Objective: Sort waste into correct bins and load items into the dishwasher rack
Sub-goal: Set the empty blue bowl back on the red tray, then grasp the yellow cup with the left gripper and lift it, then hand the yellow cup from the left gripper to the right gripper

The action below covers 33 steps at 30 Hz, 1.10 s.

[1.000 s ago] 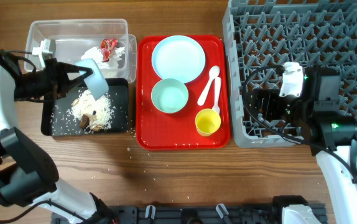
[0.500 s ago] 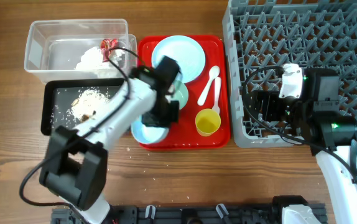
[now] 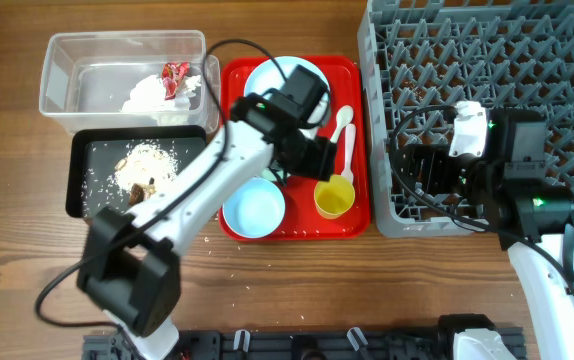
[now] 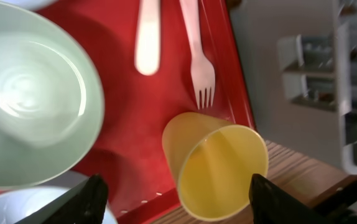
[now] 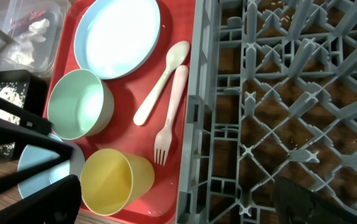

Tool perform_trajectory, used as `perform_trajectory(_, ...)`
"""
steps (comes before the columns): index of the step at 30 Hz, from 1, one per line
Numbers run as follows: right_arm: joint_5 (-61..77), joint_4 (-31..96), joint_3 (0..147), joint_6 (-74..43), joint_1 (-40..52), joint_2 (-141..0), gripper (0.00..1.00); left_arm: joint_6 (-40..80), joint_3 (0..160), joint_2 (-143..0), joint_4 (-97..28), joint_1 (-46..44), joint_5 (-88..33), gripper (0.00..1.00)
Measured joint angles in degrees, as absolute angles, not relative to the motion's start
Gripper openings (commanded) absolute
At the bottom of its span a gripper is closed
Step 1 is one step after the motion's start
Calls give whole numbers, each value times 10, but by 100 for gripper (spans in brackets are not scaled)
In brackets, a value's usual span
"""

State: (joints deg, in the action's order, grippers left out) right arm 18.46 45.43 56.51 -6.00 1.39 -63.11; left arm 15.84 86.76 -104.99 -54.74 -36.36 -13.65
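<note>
My left gripper (image 4: 181, 205) stands open over the red tray, its fingers either side of the small yellow cup (image 4: 219, 165) without touching it. The mint-green bowl (image 4: 29, 93) is to its left, and the white spoon (image 4: 147, 37) and fork (image 4: 200, 62) lie beyond. The light blue bowl (image 3: 254, 207) sits free at the tray's front left. The left arm partly hides the pale blue plate (image 3: 292, 80). My right gripper (image 5: 178, 205) hangs open and empty over the left edge of the grey rack (image 3: 497, 90). Napkin and wrapper (image 3: 175, 75) lie in the clear tub (image 3: 77, 80); food scraps (image 3: 147, 165) lie in the black tray (image 3: 192, 150).
The red tray (image 3: 237, 130) lies between the two bins and the rack. Scattered crumbs (image 3: 217, 245) dot the wooden table in front of it. The left arm (image 3: 197, 190) stretches across the black tray's near corner.
The left arm swung from over the black tray to the red tray, set the light blue bowl down at its front left, opened, and moved over the yellow cup. The right arm stayed still.
</note>
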Motion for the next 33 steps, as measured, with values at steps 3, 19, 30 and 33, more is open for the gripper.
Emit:
perform_trajectory(3, 185, 454, 565, -60, 14, -631, 100, 139, 867, -1109, -538, -385, -143, 28)
perform_trajectory(19, 533, 230, 563, -148, 23, -631, 98, 166, 943, -1092, -574, -143, -749, 4)
perform_trajectory(30, 618, 0, 563, -214, 69, -724, 77, 175, 944, -1092, -645, -164, -879, 4)
perform_trajectory(33, 630, -21, 563, -225, 84, -730, 62, 175, 944, -1092, -645, -164, -879, 7)
